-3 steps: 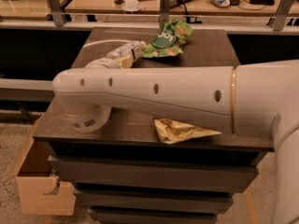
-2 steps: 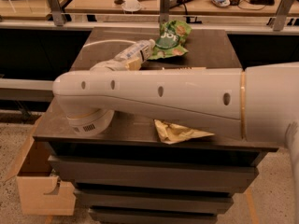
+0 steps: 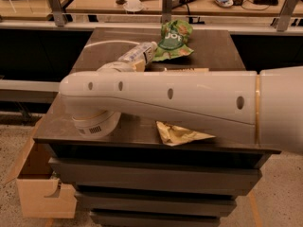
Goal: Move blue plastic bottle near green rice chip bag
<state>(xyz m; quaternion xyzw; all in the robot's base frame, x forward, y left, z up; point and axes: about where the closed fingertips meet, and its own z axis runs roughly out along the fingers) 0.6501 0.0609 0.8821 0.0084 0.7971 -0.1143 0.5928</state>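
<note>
Tool (image 3: 115,66) behind arm (image 3: 189,100), blue plastic bottle (image 3: 138,54) beside

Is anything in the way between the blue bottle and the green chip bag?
Nothing visible does. The blue plastic bottle lies with one end right beside the green rice chip bag. The pincer is at its other end, mostly hidden behind the arm.

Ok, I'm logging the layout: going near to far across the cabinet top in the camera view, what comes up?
First the crumpled tan bag → robot arm crossing above → gripper, just past the arm → blue plastic bottle, its base by the gripper → green rice chip bag.
</note>
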